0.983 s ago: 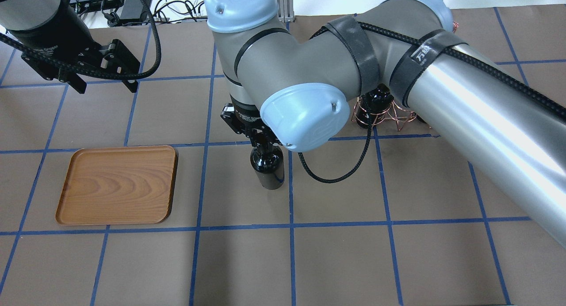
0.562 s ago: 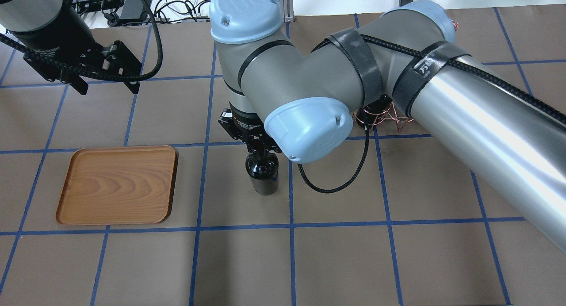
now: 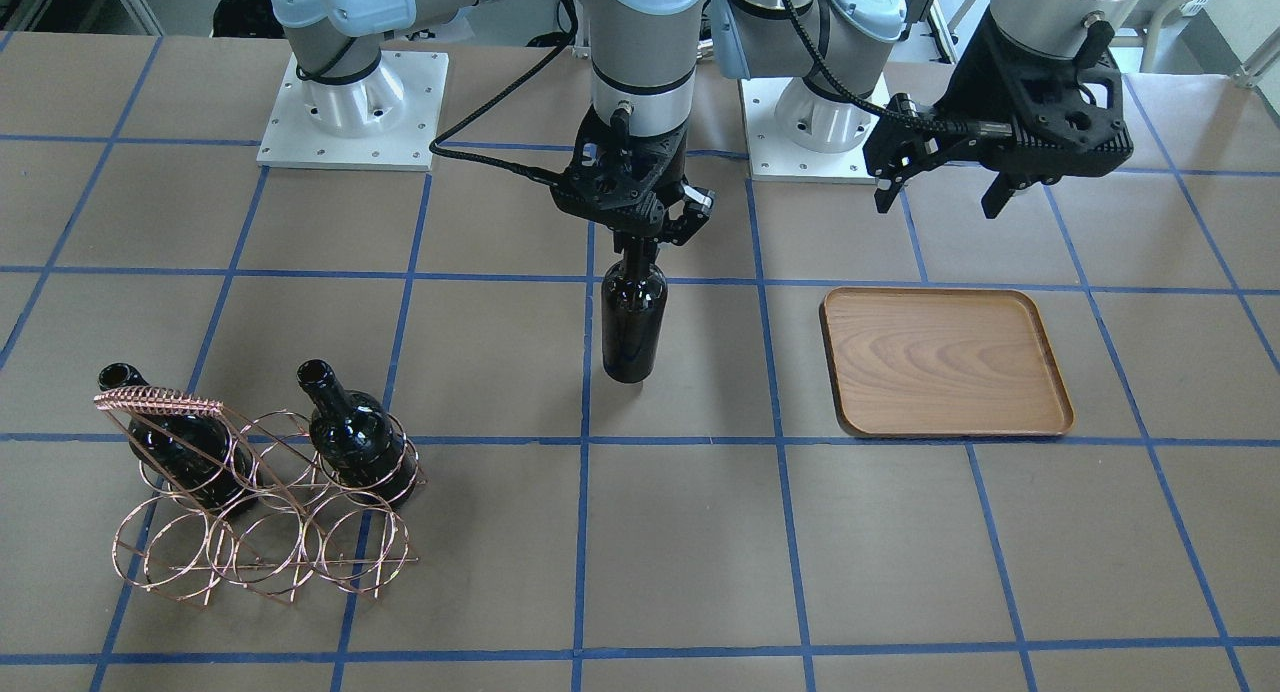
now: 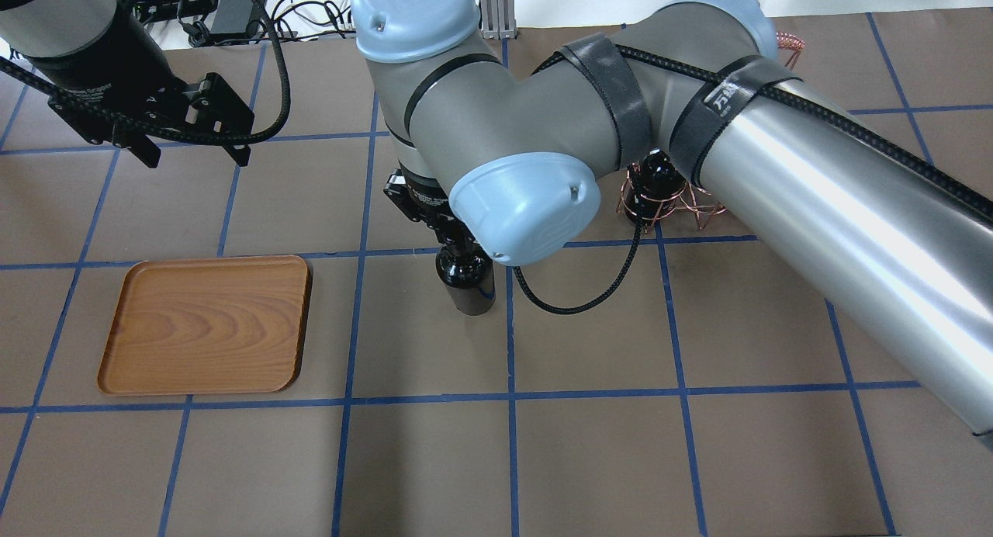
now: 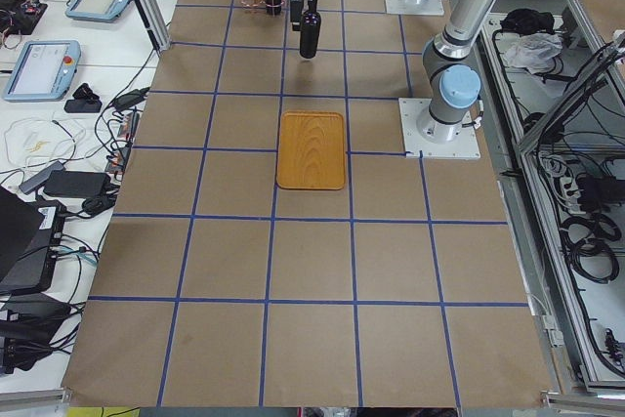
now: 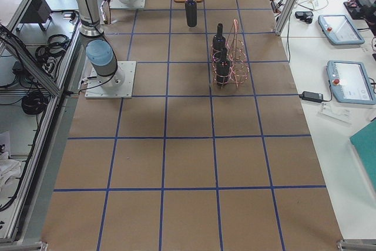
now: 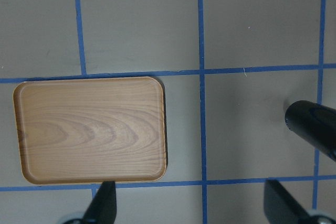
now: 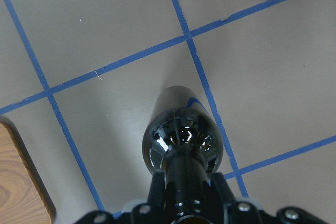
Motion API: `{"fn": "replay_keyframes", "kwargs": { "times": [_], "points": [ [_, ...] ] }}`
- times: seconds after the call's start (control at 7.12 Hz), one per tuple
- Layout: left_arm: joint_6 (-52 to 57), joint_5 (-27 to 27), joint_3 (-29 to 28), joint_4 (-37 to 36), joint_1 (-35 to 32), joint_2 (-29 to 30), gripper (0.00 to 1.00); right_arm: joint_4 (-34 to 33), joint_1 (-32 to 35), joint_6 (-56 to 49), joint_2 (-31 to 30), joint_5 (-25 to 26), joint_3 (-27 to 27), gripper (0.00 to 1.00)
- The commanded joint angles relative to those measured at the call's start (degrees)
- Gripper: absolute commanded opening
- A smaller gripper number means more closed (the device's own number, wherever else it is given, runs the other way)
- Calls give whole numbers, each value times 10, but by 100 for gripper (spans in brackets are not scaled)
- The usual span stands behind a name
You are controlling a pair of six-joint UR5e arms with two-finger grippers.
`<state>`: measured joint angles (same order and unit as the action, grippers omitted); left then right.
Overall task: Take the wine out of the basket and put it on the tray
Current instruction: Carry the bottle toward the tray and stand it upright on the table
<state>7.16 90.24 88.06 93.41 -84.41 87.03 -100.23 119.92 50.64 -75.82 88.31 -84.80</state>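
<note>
My right gripper [image 3: 640,244] is shut on the neck of a black wine bottle [image 3: 633,322] and holds it upright over the middle of the table; I cannot tell whether its base touches. The bottle also shows in the overhead view [image 4: 465,277] and the right wrist view [image 8: 184,140]. The wooden tray [image 3: 945,362] lies empty about one grid square to the bottle's side, also in the overhead view [image 4: 205,323]. My left gripper [image 3: 940,202] is open and empty, hovering behind the tray. The copper wire basket [image 3: 260,517] holds two more bottles [image 3: 350,427].
The brown table is marked with blue tape lines. In the overhead view the right arm hides most of the basket [image 4: 667,199]. The arm bases [image 3: 350,112] stand at the robot's edge. Operator tablets [image 6: 343,80] lie off the table's side.
The right gripper has barely moved the bottle, which stays in roughly the same place. The left gripper has hardly moved and stays open.
</note>
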Motion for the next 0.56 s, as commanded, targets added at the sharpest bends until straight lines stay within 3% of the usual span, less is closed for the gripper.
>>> {"fn": "replay_keyframes", "kwargs": {
  "times": [0.0, 0.14, 0.28, 0.42],
  "points": [
    [-3, -2, 0, -1, -1, 1, 100, 10, 1, 1, 8, -4, 1, 14],
    [-3, -1, 0, -1, -1, 0, 100, 9, 2, 0, 7, -5, 1, 17],
    [-3, -2, 0, -1, -1, 2, 100, 10, 2, -1, 8, -5, 1, 35],
    [-3, -1, 0, 0, -1, 1, 100, 10, 2, -1, 8, -5, 0, 60]
  ]
}}
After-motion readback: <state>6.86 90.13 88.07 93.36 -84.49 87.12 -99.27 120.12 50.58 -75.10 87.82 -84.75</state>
